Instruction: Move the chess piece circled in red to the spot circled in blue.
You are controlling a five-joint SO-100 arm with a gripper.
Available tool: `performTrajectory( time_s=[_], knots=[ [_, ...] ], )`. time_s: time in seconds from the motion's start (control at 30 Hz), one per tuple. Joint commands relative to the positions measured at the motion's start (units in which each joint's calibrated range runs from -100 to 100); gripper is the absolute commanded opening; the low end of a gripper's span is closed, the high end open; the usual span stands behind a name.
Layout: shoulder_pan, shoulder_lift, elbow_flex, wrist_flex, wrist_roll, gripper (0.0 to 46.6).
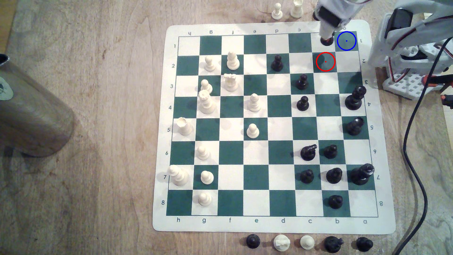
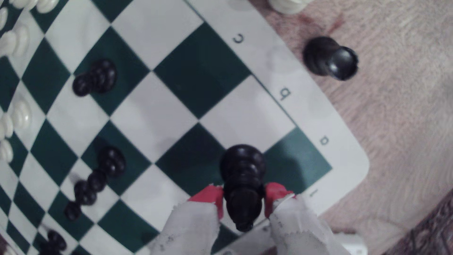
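Black plastic bishop clamped between red-padded gripper fingers, upright, base over white b1 square. Blue-ringed dark green corner square just beside, toward exterior view's right. Needs short sideways shift, then lower.

The black bishop looks like glossy, smooth plastic. The chess mat appears matt. The wooden table shows grain.

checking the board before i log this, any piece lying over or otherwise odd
None stands out: a black plastic chess piece stands upright on the green-and-white chess mat, c file, row 6. The gripper holds the black plastic bishop.
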Motion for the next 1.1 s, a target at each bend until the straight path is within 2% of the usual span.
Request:
performTrajectory(
  time_s=[0.0, 0.43, 0.77, 1.07],
  knots=[
    [4.90, -2.95, -3.68, 2.67, 1.71, 3.3],
    [8.96, -9.57, 12.55, 1.12, 3.86, 3.3],
    [10.92, -7.96, 14.91, -4.53, 4.54, 3.3],
    [10.45, -8.13, 17.26, -5.02, 4.64, 3.3]
  ],
)
